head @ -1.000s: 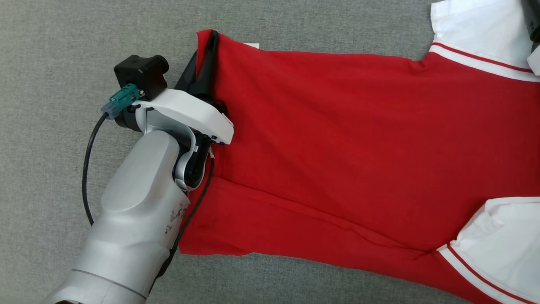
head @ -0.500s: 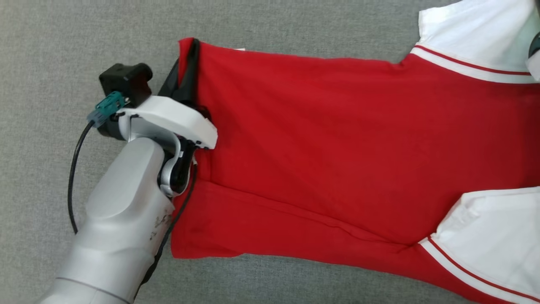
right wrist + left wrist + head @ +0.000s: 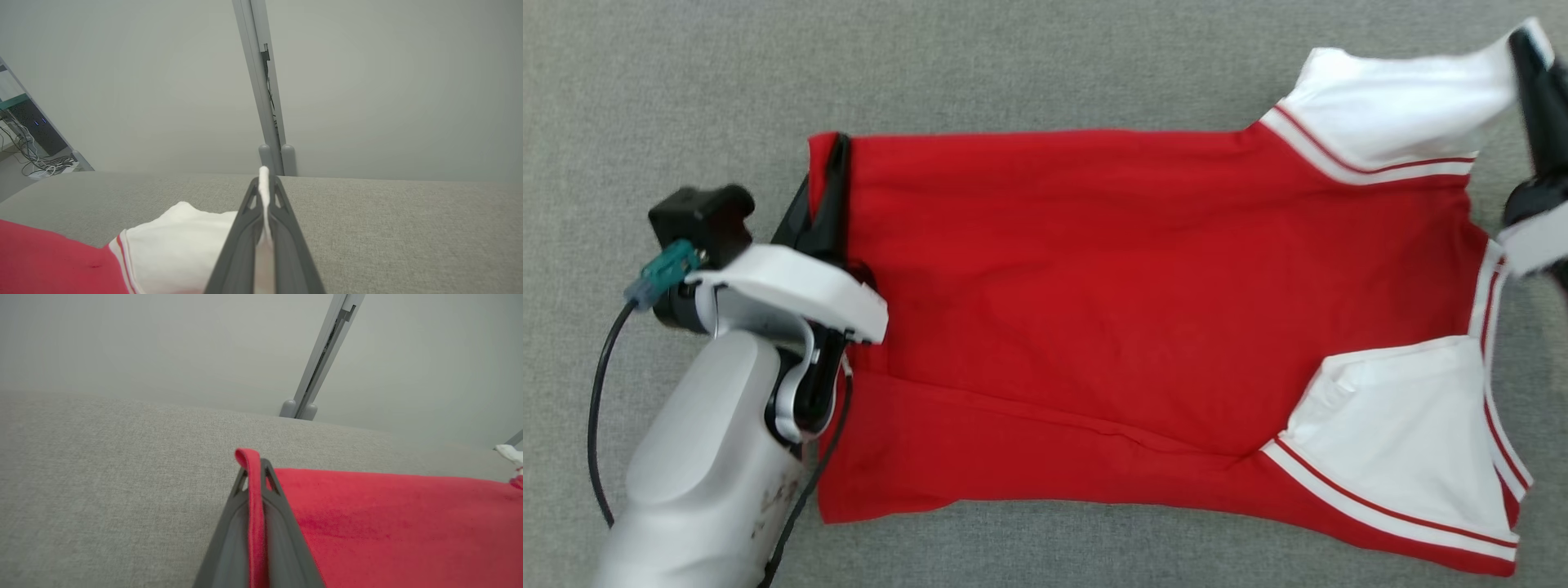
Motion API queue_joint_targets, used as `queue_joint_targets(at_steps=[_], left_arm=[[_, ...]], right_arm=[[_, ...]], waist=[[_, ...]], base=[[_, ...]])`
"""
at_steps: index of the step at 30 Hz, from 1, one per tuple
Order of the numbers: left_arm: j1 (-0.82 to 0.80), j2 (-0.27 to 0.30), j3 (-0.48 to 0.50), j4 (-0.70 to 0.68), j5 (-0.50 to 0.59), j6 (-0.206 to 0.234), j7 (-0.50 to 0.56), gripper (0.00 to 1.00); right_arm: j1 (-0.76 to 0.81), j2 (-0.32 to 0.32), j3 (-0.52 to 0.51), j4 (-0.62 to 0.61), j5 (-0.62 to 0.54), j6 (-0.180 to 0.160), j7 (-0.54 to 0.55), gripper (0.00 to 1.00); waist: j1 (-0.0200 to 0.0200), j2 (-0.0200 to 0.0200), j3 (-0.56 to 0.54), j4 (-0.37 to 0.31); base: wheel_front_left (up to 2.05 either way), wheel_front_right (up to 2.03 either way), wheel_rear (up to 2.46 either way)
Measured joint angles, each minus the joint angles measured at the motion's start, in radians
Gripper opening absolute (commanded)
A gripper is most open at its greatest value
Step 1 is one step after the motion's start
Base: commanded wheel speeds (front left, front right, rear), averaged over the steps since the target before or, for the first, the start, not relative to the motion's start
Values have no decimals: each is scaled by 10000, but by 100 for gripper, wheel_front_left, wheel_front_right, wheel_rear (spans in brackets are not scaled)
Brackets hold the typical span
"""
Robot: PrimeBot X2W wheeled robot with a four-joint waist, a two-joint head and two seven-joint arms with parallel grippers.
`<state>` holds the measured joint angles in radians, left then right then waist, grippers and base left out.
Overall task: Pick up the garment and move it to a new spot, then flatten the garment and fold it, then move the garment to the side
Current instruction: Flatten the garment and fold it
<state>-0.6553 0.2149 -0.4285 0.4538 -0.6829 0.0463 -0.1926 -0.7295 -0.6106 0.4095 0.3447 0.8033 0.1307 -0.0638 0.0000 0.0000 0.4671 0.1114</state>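
Observation:
The garment (image 3: 1111, 310) is a red shirt with white sleeves, spread sideways on the grey cloth surface (image 3: 1045, 65). My left gripper (image 3: 829, 167) is shut on its red hem corner at the far left; the left wrist view shows the hem (image 3: 253, 490) pinched between the dark fingers (image 3: 282, 522). At the far right my right gripper (image 3: 1525, 49) is shut on the edge of the far white sleeve (image 3: 1388, 106). The right wrist view shows white cloth (image 3: 264, 192) squeezed between its fingers (image 3: 245, 232). The near sleeve (image 3: 1405, 441) lies folded onto the body.
A grey upright post (image 3: 261, 81) and a pale wall stand beyond the surface's far edge. Cables and equipment (image 3: 28, 151) sit off the left end in the right wrist view. My left forearm (image 3: 703, 474) reaches in from the lower left.
The head view has shifted, so more of the garment's collar end shows. My right gripper has closed on the far white sleeve and come into view. The left gripper keeps its hold on the hem.

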Motion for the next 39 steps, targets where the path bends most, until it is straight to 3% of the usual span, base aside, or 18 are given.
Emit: queue_joint_targets(at_steps=[12, 19, 25, 26, 27, 28, 35, 39], left_arm=[[2813, 922, 410, -2219, -970, 268, 761, 0], [4041, 1484, 754, -3298, -1419, 453, 1047, 0], [4939, 1636, 848, -3808, -1962, 562, 1492, 2], [5032, 1607, 826, -3779, -2011, 591, 1526, 43], [5092, 1590, 780, -3712, -2006, 642, 1572, 100], [5149, 1570, 757, -3647, -1983, 709, 1544, 100], [5292, 1421, 782, -3582, -591, 1498, -198, 100], [5285, 1160, 965, -3969, 290, 1850, -608, 100]], right_arm=[[4407, 1244, -650, -2146, 474, 0, -802, 0], [6282, 1881, -1404, -2846, 614, 0, -713, 0], [7460, 2336, -1977, -3152, 493, 0, -263, 0], [7549, 2426, -1973, -3154, 474, 0, -140, 29], [7624, 2514, -1962, -3154, 376, 0, -58, 61], [7682, 2592, -1962, -3152, 207, 0, -48, 100], [7709, 3055, -2481, -3421, -1707, 0, -700, 100], [7685, 3521, -3254, -3942, -2991, 0, -949, 100]], waist=[[0, 0, -833, -665], [0, 0, -1166, -884], [0, 1, -1434, -948], [0, 1, -1451, -957], [0, 1, -1465, -967], [0, 0, -1476, -980], [0, 1, -1583, -1045], [0, 1, -1723, -1021]], base=[[0, 0, 0], [0, 0, 0], [0, 0, 0], [0, 0, 0], [0, 0, 0], [0, 0, 0], [0, 0, 0], [0, 0, 0]])
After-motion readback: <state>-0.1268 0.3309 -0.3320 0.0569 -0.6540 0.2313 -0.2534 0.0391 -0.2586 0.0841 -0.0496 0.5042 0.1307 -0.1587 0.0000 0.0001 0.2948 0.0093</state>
